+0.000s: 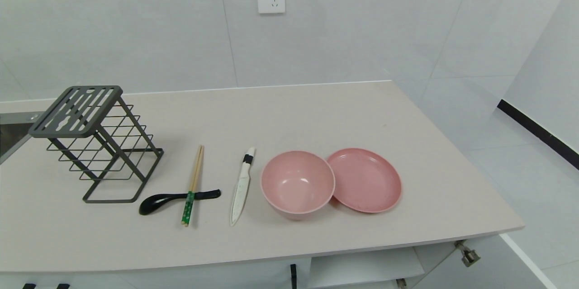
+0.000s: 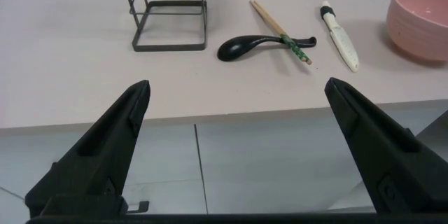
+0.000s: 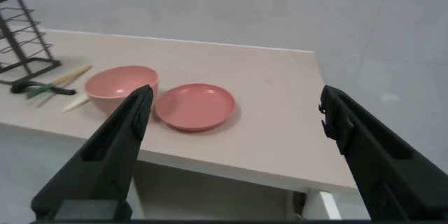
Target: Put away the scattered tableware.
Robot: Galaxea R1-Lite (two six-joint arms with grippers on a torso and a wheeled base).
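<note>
Start, nothing taken: left claw (image 2: 238,85) and right claw (image 3: 236,91) hang open off the counter's (image 1: 316,112) front edge; next, probably grasp the pink plate.

no readable text, labels or numbers

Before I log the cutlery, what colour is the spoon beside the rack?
Black; the spoon shows best in the head view.

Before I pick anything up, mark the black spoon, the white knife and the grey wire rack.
Black soup spoon (image 1: 167,198): head view, on its handle near the bowl.
White knife (image 1: 241,188): head view, middle of its blade.
Dark grey metal wire rack (image 1: 63,133): head view, front edge of its slotted top plate.
</note>
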